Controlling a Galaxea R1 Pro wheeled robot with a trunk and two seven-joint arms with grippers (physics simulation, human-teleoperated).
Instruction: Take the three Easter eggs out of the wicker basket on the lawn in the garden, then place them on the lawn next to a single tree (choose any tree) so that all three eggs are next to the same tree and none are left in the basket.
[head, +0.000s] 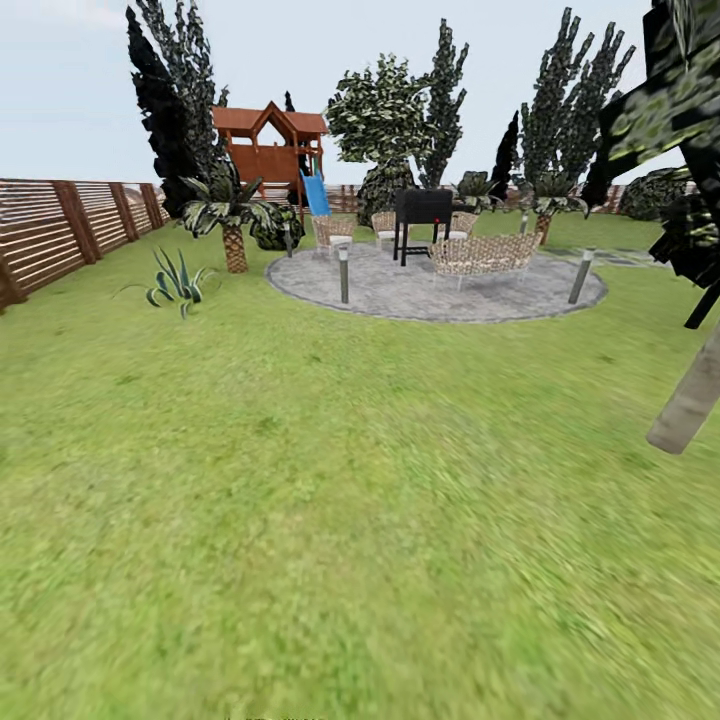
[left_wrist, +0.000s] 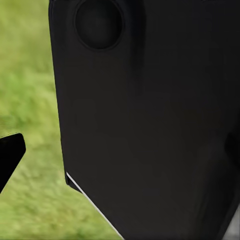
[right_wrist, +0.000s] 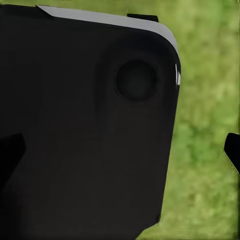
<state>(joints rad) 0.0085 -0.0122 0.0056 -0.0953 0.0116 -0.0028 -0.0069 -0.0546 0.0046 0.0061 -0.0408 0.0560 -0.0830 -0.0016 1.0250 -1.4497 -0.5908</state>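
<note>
Lawn (head: 330, 520) lies beyond fingers (left_wrist: 10, 155) (seemingly dark, blurred).

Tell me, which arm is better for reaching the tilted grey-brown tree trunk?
Right, probably: the tilted grey-brown tree trunk stands on the mottled green lawn at the robot's right side.

Mottled green lawn (head: 330, 520) up close, brown slatted fence (head: 60, 230) on the left, grey paved circle (head: 435, 285) far off, red-brown playset (head: 268, 150) with blue slide (head: 316, 193), black grill (head: 423, 208).
</note>
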